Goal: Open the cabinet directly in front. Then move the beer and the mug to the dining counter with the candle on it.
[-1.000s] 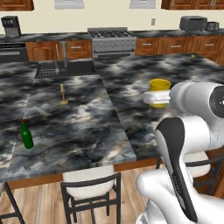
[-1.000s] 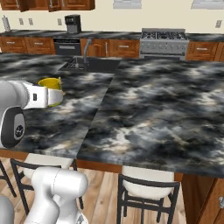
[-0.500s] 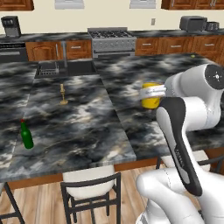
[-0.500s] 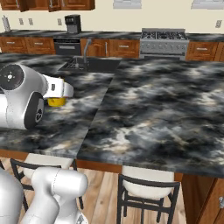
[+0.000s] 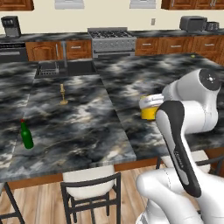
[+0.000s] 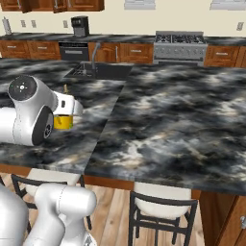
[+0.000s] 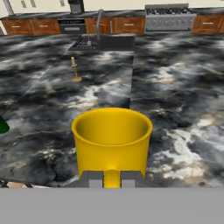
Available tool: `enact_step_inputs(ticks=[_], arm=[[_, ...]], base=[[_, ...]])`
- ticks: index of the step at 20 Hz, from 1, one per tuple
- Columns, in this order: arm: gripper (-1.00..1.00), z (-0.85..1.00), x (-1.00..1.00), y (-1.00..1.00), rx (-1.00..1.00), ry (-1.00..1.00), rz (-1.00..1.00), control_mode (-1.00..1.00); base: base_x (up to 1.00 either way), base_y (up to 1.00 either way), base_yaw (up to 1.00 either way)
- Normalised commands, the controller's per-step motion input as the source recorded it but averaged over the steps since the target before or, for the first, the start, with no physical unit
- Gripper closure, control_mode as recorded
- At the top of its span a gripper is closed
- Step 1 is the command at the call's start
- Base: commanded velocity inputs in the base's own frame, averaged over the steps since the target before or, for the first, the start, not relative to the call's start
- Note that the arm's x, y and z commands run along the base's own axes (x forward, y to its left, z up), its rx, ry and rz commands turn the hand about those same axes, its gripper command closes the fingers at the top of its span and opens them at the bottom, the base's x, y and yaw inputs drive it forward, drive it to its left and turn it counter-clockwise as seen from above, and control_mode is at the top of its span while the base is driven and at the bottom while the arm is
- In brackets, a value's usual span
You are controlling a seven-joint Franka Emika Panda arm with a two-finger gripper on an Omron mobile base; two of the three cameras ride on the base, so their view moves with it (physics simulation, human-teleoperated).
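The yellow mug (image 7: 111, 140) is held by its handle in my shut gripper (image 7: 111, 179), upright over the dark marble dining counter (image 7: 175, 109). From the base views the mug (image 5: 148, 112) (image 6: 62, 122) is high over the counter's near half, partly behind my arm; it does not touch the top. The candle (image 5: 63, 94) (image 7: 75, 70) stands farther back to the left. The beer (image 5: 26, 134), green with a red cap, stands upright near the counter's left front edge.
A sink with a faucet (image 5: 64, 65) is set into the counter's far side. Stools (image 5: 89, 183) (image 6: 161, 204) stand along the near edge. A stove (image 5: 111, 40), low drawers and reddish wall cabinets (image 6: 53, 5) line the back wall; which of them is the task's cabinet I cannot tell.
My arm has folded and carried the mug lower and nearer, down toward the counter top. The beer and the candle have stayed where they were.
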Motion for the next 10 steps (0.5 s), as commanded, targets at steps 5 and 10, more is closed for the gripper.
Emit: enact_step_inputs(ticks=[5, 10], arm=[[1.00, -0.71, 0.24, 0.05, 0.00, 0.13, 0.06, -1.00], [1.00, -0.52, 0.58, 0.11, 0.00, 0.07, 0.06, -1.00]], base=[[0.00, 0.00, 0.00], [0.00, 0.00, 0.00]])
